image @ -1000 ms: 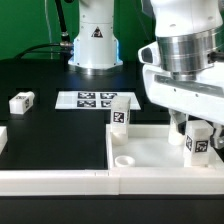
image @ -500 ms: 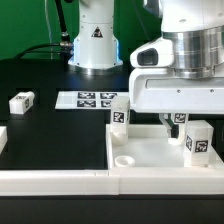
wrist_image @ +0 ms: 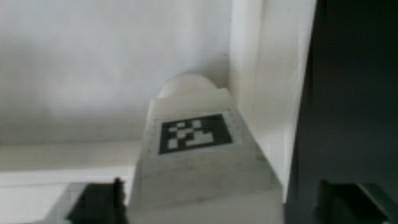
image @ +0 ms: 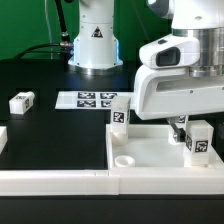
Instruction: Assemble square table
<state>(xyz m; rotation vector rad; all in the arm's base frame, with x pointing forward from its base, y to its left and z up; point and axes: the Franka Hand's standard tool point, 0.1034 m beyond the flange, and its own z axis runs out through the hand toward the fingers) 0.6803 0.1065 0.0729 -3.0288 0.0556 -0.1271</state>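
**A:** Where is the hand?

**B:** The hand (wrist_image: 222, 205) hangs over the tabletop (image: 155, 150), directly above a leg (image: 198, 141). The leg stands upright, with one tag facing the exterior camera.

**A:** Has it got hold of that leg?

**B:** No. In the wrist view the two dark fingers (wrist_image: 98, 203) stand wide apart, one on each side of the leg. On one side a strip of black worktop shows between finger and leg. On the other side the finger is just beside the leg, and I cannot tell whether it touches.

**A:** Where on the tabletop does the leg stand?

**B:** Inside the raised rim, toward the exterior view's right. The wrist view puts it close to the rim, with the black worktop (image: 60, 135) beyond. Its foot is hidden, so I cannot say whether it sits in a socket.

**A:** And the other parts?

**B:** A second leg (image: 119, 113) stands upright at the tabletop's far corner on the exterior view's left. A round socket (image: 124, 159) lies open at the near corner on that same side. A third leg (image: 21, 101) lies on its side on the worktop, well apart, toward the exterior view's left. The marker board (image: 88, 99) lies flat between the third leg and the second leg. A long white rail (image: 50, 180) runs along the worktop's near edge.
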